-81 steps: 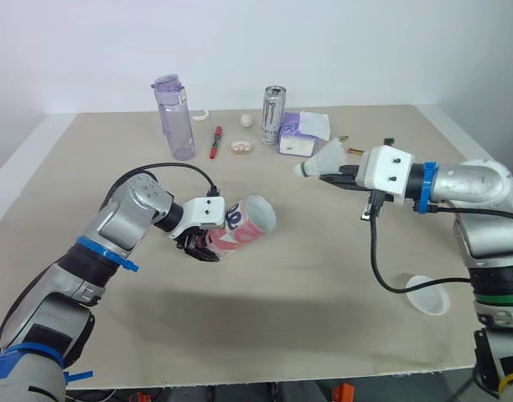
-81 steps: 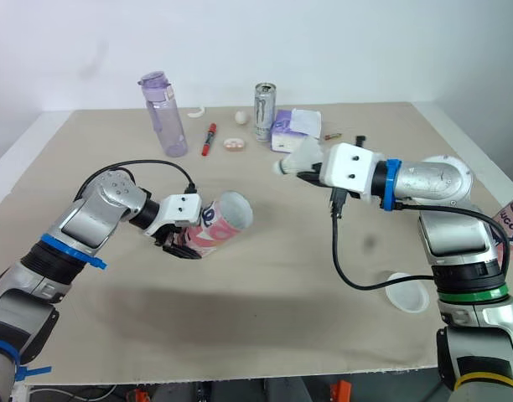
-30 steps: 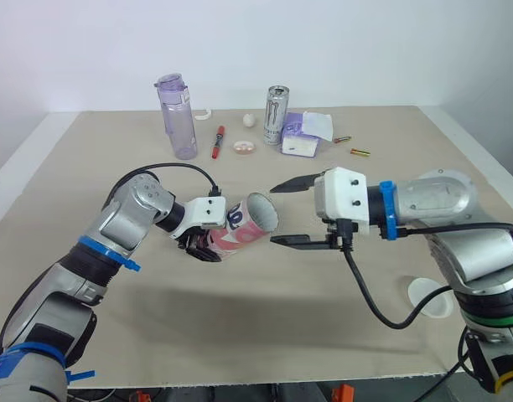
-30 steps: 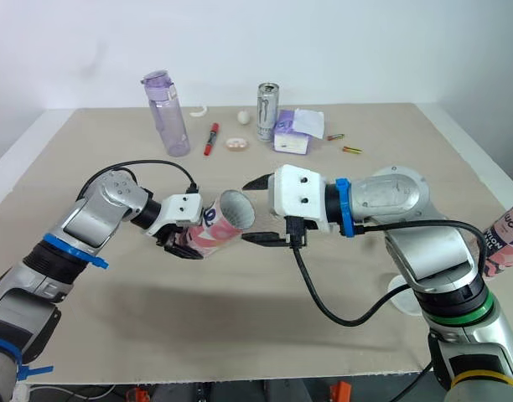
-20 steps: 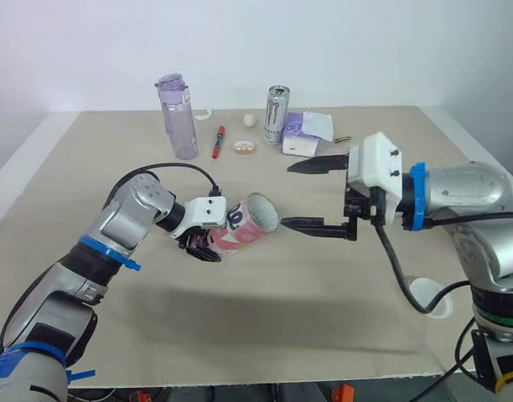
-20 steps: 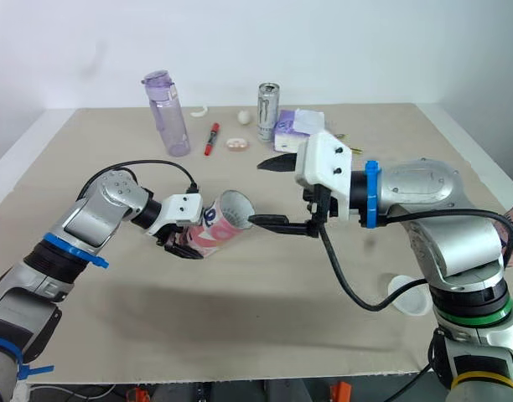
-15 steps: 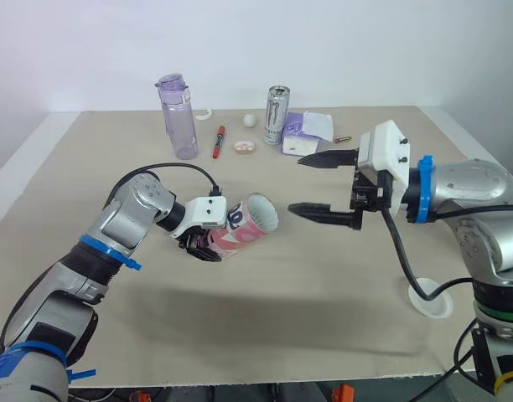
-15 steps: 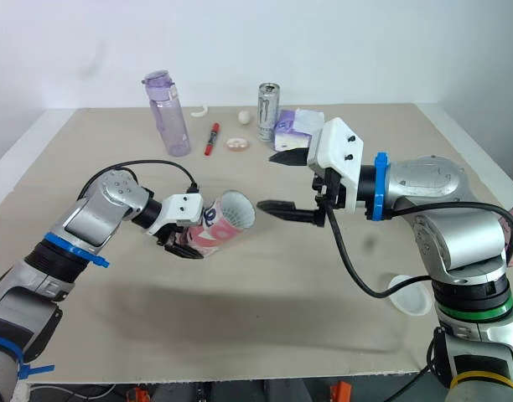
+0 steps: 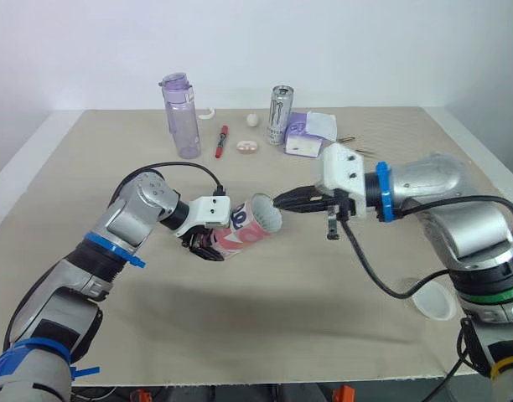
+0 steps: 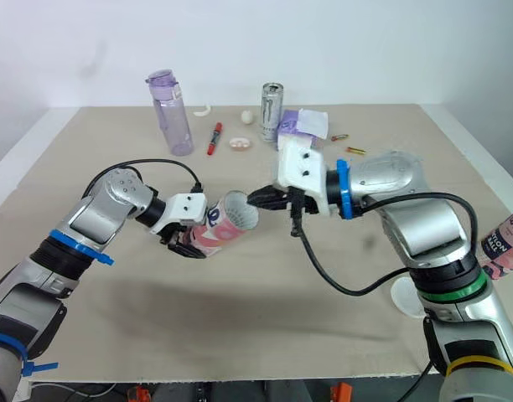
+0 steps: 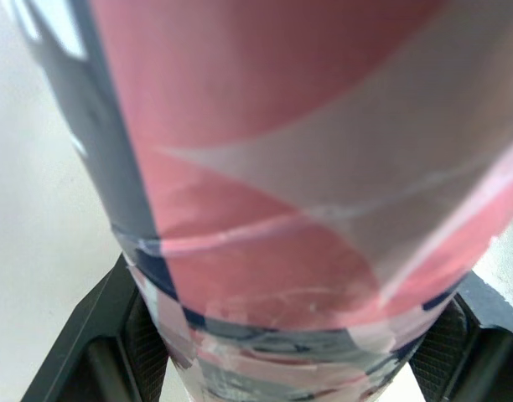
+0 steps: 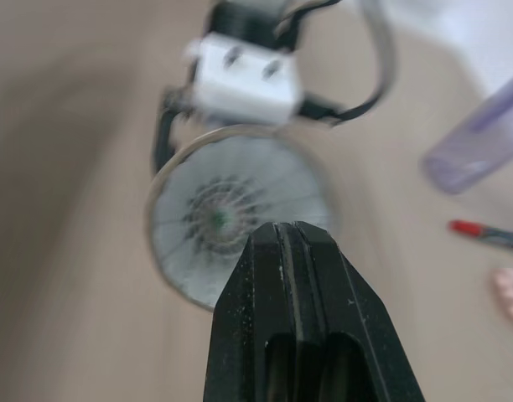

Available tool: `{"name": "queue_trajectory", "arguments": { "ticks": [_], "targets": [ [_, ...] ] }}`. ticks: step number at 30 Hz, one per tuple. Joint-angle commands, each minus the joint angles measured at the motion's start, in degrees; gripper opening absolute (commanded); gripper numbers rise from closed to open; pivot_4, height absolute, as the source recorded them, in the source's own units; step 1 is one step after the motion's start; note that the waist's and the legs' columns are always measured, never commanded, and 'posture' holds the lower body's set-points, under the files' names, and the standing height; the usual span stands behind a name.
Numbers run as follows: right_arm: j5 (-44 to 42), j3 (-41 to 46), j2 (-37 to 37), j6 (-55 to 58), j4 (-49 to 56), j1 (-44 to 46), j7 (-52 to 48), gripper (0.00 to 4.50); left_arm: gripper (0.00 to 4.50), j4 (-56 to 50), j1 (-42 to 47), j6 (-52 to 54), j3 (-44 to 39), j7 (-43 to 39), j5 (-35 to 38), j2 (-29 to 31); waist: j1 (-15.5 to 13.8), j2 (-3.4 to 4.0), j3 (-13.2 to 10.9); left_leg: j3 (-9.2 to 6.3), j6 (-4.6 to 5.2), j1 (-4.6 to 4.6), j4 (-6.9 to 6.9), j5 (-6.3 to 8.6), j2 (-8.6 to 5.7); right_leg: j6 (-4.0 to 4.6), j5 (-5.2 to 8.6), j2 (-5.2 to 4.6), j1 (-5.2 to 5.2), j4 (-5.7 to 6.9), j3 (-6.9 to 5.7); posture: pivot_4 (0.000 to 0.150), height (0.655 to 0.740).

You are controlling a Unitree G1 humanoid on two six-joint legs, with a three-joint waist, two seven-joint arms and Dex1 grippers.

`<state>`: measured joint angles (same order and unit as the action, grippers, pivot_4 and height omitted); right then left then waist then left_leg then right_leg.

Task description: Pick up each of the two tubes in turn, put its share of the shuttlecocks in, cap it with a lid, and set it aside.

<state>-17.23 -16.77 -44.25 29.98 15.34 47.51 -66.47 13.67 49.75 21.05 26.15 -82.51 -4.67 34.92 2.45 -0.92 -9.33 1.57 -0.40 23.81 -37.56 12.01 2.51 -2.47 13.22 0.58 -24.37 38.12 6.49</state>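
The pink tube (image 9: 250, 224) is held tilted above the worktop (image 9: 265, 335), pinched near its base by the left end effector (image 9: 203, 245). A shuttlecock (image 12: 216, 216) sits inside. The right end effector (image 9: 280, 201), fingers pressed together, points at its open mouth.

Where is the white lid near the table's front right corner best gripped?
Pinch the white lid at its rim, coming straight down from above so the rim's wall sits between the jaws. It lies flat and low on the table, so a sideways approach would likely find nothing to hold.
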Motion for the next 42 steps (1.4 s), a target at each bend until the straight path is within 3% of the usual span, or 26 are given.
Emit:
{"name": "queue_trajectory", "arguments": {
  "ticks": [1,8,19,32,42],
  "targets": [
    [3.59,-3.80,1.77,-1.02,-2.21,4.94,-2.24,0.04,3.16,0.06,0.16,-0.41,1.53,0.50,-1.21,-0.98,-0.08,0.00,0.00,-0.01,0.00,0.00,0.00,0.00,0.00,0.00,0.00,0.00,-0.01,0.00,-0.01,0.150,0.7400],
    [11.66,-12.78,4.78,-0.88,-10.92,12.90,-7.07,0.04,3.16,-0.08,0.32,-0.26,1.53,0.43,-1.24,-1.57,-0.32,0.00,0.00,-0.02,0.00,0.16,-0.04,0.00,-0.03,-0.03,0.03,-0.03,-0.07,-0.01,-0.02,0.150,0.7400],
    [17.45,-18.03,10.83,-2.62,-20.54,17.54,-12.08,0.04,3.16,-0.53,-0.35,0.06,1.57,0.56,-1.34,-1.77,-0.45,0.00,0.00,-0.04,0.00,0.19,-0.06,0.00,-0.02,-0.03,0.02,-0.02,-0.10,0.02,-0.04,0.150,0.7400],
    [19.97,-20.01,17.91,-1.91,-26.66,19.06,-16.25,0.04,3.16,-0.72,-0.45,0.56,1.50,0.81,-1.54,-2.51,0.13,0.01,0.07,-0.02,0.00,-0.14,-0.09,-0.01,0.06,0.04,-0.04,0.06,0.12,0.09,-0.05,0.150,0.7400],
    [18.96,-16.77,20.61,-0.27,-28.65,18.88,-17.18,0.04,3.16,-0.85,-1.00,0.65,1.13,0.85,-1.74,-2.15,0.31,0.00,0.10,0.00,0.01,-0.44,-0.05,-0.01,0.08,0.06,-0.04,0.07,0.31,0.13,-0.05,0.150,0.7400]
  ]
}}
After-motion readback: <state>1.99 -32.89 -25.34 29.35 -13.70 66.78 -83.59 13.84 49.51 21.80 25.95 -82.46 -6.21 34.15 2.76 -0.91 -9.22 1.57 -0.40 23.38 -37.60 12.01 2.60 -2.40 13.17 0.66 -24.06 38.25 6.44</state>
